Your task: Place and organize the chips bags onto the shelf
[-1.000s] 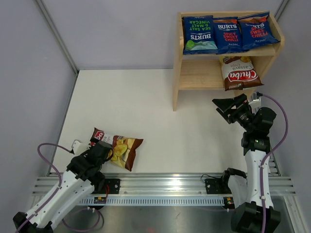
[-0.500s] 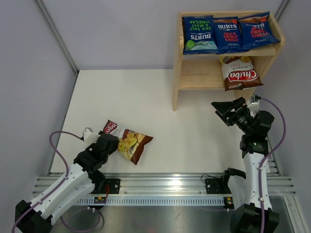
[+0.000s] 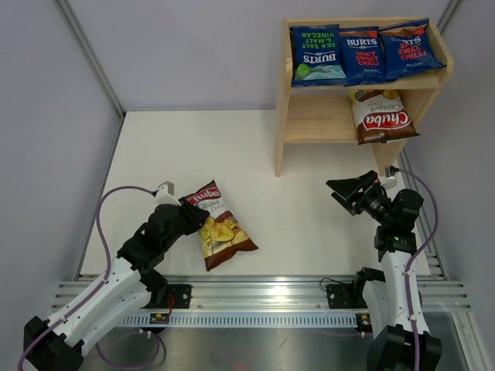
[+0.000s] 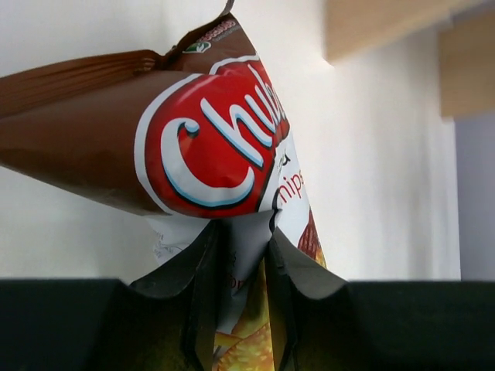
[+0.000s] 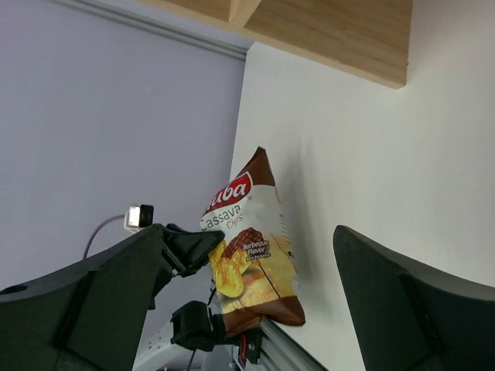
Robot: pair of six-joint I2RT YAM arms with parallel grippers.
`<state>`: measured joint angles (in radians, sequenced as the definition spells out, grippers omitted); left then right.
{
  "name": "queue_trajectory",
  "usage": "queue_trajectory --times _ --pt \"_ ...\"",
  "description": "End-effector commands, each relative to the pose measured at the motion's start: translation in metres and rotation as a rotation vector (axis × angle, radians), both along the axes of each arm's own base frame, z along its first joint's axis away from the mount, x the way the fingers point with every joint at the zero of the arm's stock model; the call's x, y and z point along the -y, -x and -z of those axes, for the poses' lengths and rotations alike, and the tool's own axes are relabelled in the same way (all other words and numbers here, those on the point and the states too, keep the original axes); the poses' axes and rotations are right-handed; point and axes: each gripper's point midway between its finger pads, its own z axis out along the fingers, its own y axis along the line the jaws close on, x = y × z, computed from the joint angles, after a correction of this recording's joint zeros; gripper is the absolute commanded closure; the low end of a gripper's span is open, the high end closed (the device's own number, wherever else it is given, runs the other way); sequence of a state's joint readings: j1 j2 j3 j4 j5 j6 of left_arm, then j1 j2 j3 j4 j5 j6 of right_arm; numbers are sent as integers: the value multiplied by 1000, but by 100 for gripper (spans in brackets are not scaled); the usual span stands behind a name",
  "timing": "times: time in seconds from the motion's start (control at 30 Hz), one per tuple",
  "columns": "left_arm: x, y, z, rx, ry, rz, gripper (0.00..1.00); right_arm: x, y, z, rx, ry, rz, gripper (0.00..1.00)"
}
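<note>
A brown-and-white Chuba chips bag [image 3: 223, 229] [image 4: 209, 147] [image 5: 251, 239] hangs above the white table at the left. My left gripper [image 3: 201, 219] [image 4: 241, 232] is shut on its side edge. The bag's logo end points away from the arms. On the wooden shelf [image 3: 317, 116] [image 5: 325, 31], three dark blue Burts bags [image 3: 362, 54] lie side by side on the top tier. A second Chuba bag [image 3: 379, 116] sits on the lower tier, overhanging its front edge. My right gripper [image 3: 342, 193] [image 5: 247, 232] hovers in front of the shelf, open and empty, facing left toward the held bag.
Grey walls close in the table on the left, the back and the right. A metal rail [image 3: 255, 294] with both arm bases runs along the near edge. The left half of the shelf's lower tier [image 3: 313, 116] is bare wood.
The left gripper has shut on the Chuba bag, lifted it and carried it right and away from the near edge. The right gripper has dropped a little and shifted left, still open.
</note>
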<state>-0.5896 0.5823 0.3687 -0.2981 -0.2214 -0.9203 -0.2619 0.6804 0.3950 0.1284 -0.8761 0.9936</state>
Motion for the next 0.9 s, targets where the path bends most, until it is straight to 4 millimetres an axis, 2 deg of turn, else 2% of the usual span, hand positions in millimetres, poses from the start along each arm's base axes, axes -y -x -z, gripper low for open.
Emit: queue_trajectory --times 0.0,0.03,0.07,0.13,0.17,0.23,0.27,0.3,0.33,0.4,0.43,0.5,0.53,0.63,0.7,0.8,0.87 --pt "67 9 -91 299 58 457 89 -22 20 -14 98 39 -143 1" --pt "76 16 -94 314 62 541 90 -26 23 -14 110 55 -166 1" --pt "93 35 -107 349 106 701 92 -29 27 -18 127 63 -190 1" --pt "107 47 -101 333 113 824 92 -43 39 -20 149 81 -268 1" --pt "115 61 -98 304 145 914 92 -47 42 -19 151 90 -293 1" --pt "132 77 -102 294 176 1036 91 -65 54 -16 171 135 -396 1" --pt "141 88 -95 259 191 1126 92 -68 52 -17 156 158 -404 1" --pt "148 93 -95 268 185 1174 93 -75 59 -10 115 165 -442 1" --pt "157 108 -94 272 188 1235 94 -79 62 -10 122 174 -463 1" --pt "167 124 -96 326 190 1323 94 -85 69 -10 124 173 -494 1" --pt "174 151 -102 378 220 1434 93 -84 70 -11 139 188 -489 1" --pt "178 175 -108 475 207 1530 93 -82 70 -9 123 208 -468 0" --pt "180 197 -110 496 210 1599 93 -83 72 -10 131 215 -472 1" --pt "180 213 -112 576 192 1645 95 -87 78 -8 119 214 -494 1" --pt "177 217 -113 601 193 1663 98 -92 85 -6 119 194 -537 0" --pt "175 215 -111 620 162 1656 99 -108 109 -10 132 140 -666 1" --pt "174 210 -107 615 128 1636 100 -121 137 -14 156 128 -775 2"
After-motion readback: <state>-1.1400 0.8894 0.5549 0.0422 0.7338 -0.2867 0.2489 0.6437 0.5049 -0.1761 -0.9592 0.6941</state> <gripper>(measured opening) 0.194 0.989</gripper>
